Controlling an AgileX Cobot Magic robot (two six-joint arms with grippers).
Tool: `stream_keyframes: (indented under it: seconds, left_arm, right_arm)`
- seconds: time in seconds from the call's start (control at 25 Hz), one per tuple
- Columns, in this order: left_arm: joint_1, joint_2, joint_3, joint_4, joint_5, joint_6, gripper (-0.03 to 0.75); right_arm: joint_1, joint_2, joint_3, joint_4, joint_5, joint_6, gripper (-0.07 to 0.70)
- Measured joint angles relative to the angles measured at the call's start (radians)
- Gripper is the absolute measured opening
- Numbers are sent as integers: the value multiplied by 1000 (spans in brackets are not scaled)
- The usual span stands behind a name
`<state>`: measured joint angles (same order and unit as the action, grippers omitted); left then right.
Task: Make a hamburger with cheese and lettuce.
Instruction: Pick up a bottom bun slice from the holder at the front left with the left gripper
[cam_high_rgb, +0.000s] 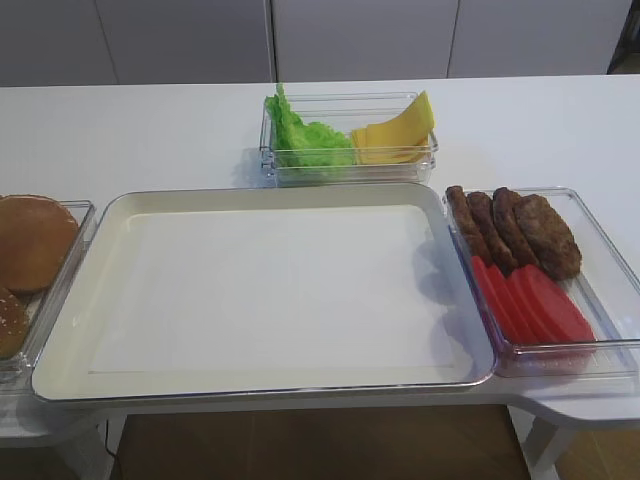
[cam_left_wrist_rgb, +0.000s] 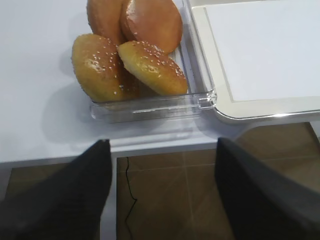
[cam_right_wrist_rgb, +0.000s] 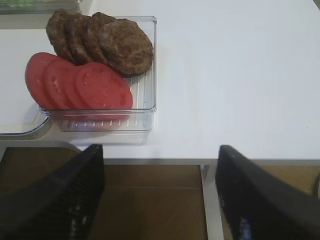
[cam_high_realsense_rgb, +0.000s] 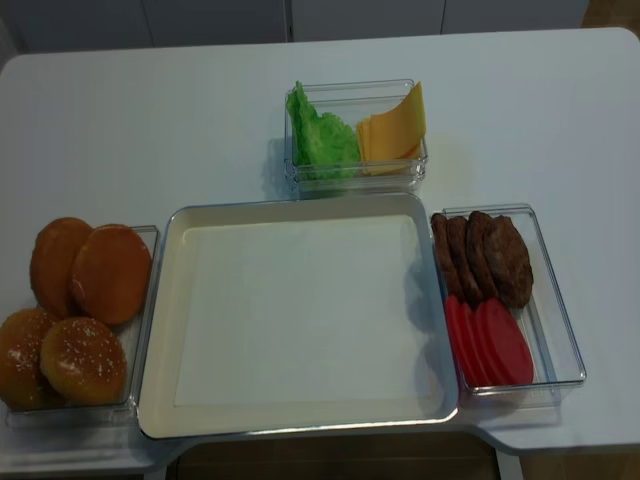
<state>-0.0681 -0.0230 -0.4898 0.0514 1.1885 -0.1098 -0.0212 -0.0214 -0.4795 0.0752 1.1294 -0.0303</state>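
Both claws (cam_right_wrist_rgb: 159, 192) (cam_left_wrist_rgb: 162, 187) agape, empty; cheese (cam_high_realsense_rgb: 392, 128) stack tilted upright beside lettuce (cam_high_realsense_rgb: 320, 138)

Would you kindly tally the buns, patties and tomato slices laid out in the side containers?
Buns: 4
Meat patties: 4
Tomato slices: 4
Total: 12

I see the tray (cam_high_realsense_rgb: 300, 420) mid-frame, lettuce (cam_high_realsense_rgb: 320, 140) beside cheese (cam_high_realsense_rgb: 392, 130) above it, buns (cam_high_realsense_rgb: 85, 310) left, patties (cam_high_realsense_rgb: 485, 255) and tomato slices (cam_high_realsense_rgb: 490, 340) right.
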Motion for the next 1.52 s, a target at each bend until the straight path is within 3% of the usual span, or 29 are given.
stream_keyframes:
  seconds: [0.72, 0.92, 1.32, 1.52]
  left_arm:
    - [0, 0, 0, 5, -2, 0, 481]
    - [0, 5, -43, 24, -18, -4, 480]
    - [0, 352, -208, 24, -30, -70, 480]
    - [0, 558, -286, 34, -79, -84, 478]
  right_arm:
    - [0, 0, 0, 0, 0, 0, 524]
    - [0, 0, 0, 0, 0, 0, 524]
    - [0, 0, 0, 0, 0, 0, 522]
    - [0, 0, 0, 0, -2, 0, 521]
